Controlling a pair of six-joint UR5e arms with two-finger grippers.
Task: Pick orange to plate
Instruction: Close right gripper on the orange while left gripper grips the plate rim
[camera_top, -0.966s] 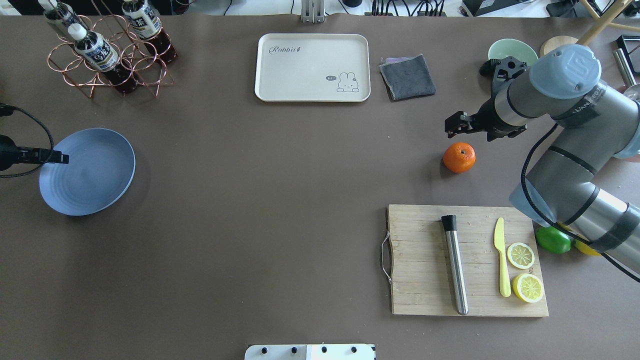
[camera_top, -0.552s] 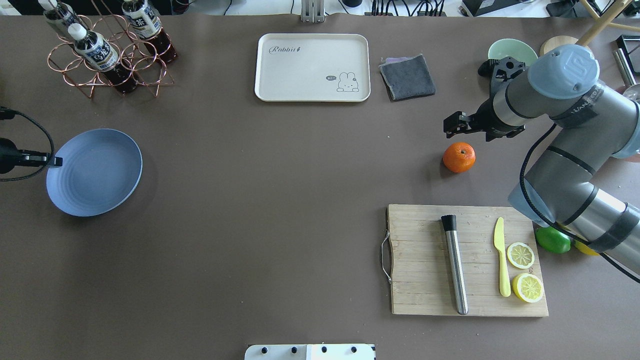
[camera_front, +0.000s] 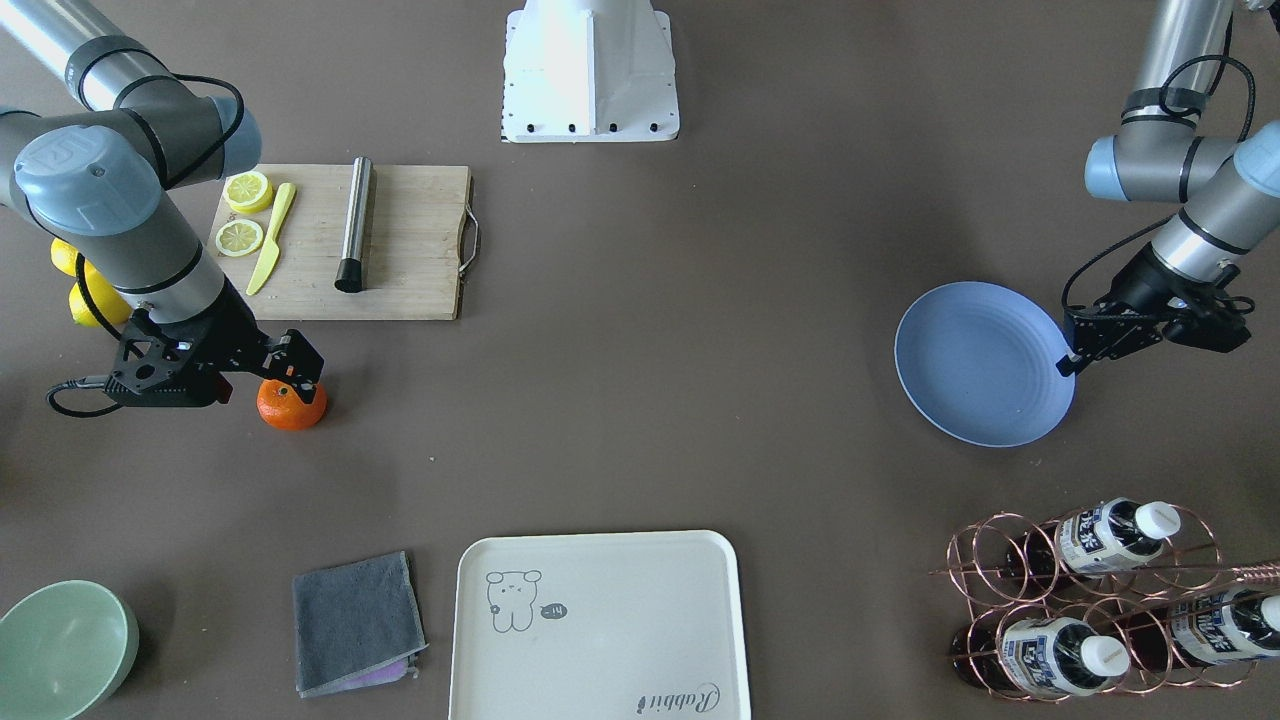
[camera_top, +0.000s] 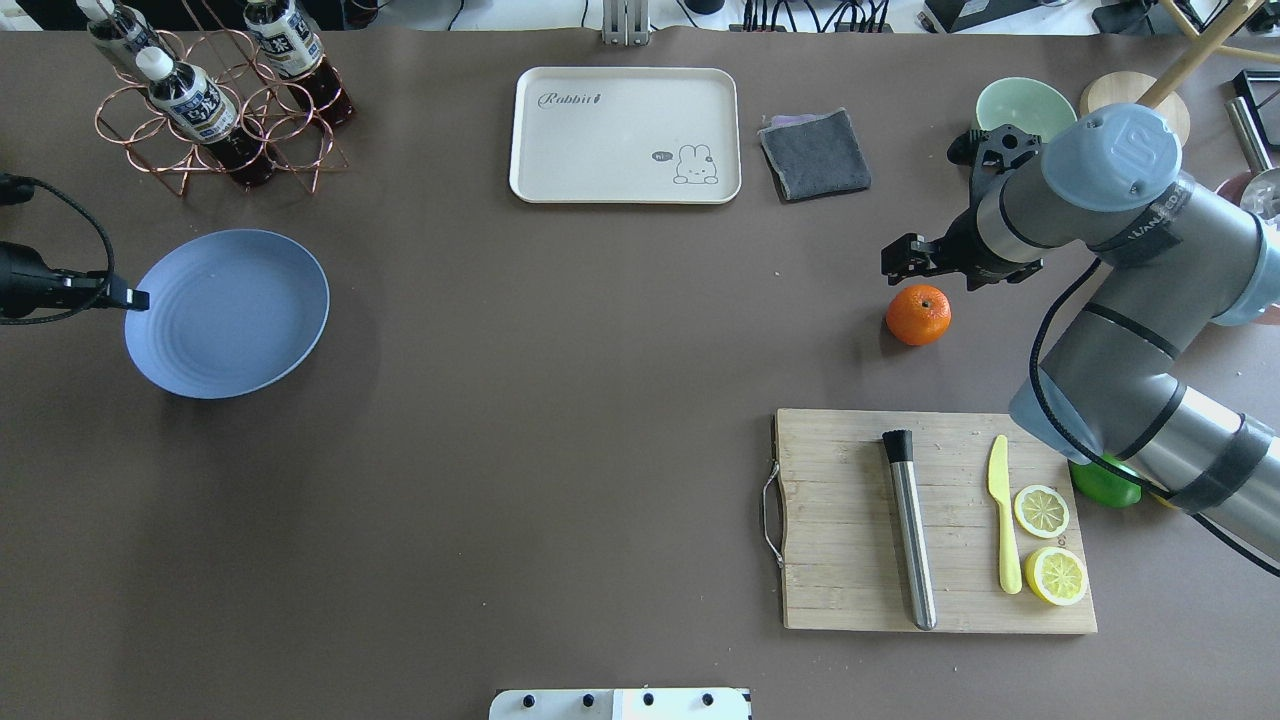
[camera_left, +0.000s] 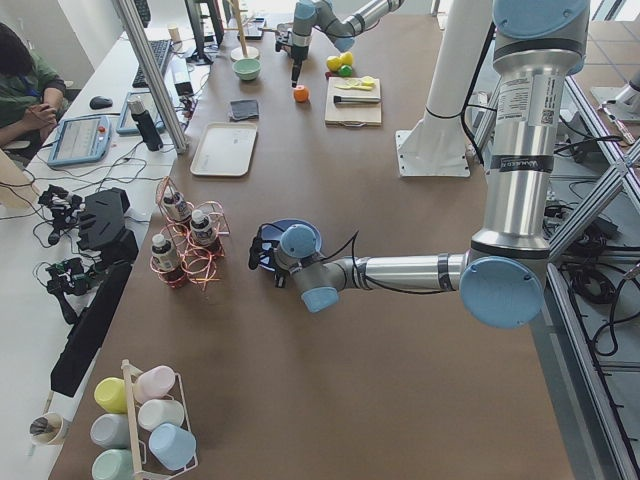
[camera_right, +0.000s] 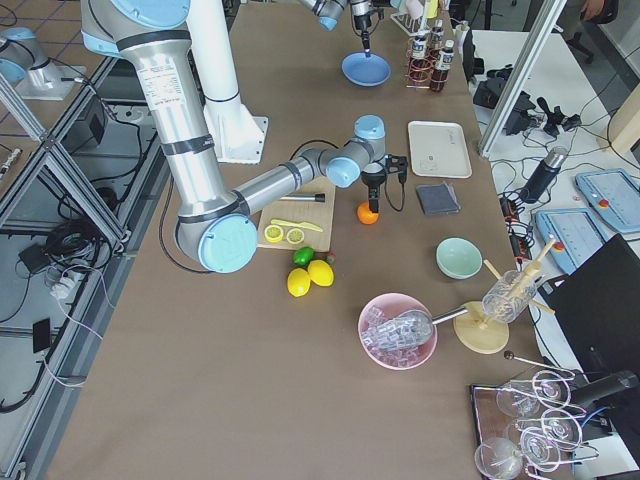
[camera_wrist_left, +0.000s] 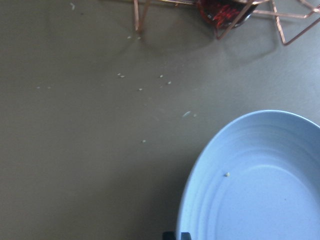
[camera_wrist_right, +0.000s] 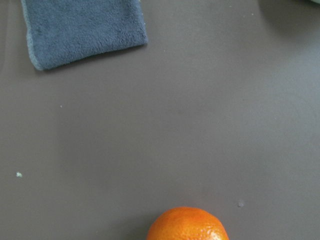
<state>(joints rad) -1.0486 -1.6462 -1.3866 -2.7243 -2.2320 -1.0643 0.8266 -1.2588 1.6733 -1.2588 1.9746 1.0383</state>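
Note:
The orange (camera_top: 918, 314) (camera_front: 291, 405) sits on the brown table just beyond the cutting board; the right wrist view shows its top (camera_wrist_right: 187, 225) at the bottom edge. My right gripper (camera_top: 898, 258) (camera_front: 298, 368) hovers just past it on the far side, apparently open; no fingertips show in its wrist view. Far to the left is the periwinkle-blue plate (camera_top: 228, 313) (camera_front: 980, 362) (camera_wrist_left: 260, 185). My left gripper (camera_top: 138, 299) (camera_front: 1066, 364) is shut on its left rim, with the fingertips (camera_wrist_left: 176, 235) pinching the edge.
A wooden cutting board (camera_top: 850, 520) carries a steel muddler, a yellow knife and two lemon slices. A lime (camera_top: 1105, 485) lies under my right arm. At the back stand a cream tray (camera_top: 625, 135), a grey cloth (camera_top: 815, 153), a mint bowl (camera_top: 1025, 100) and a copper bottle rack (camera_top: 220, 110).
The plate has been lifted and carried to the right and slightly toward the back, held by my left gripper. My right gripper has hardly shifted, staying beside the orange, which has not moved.

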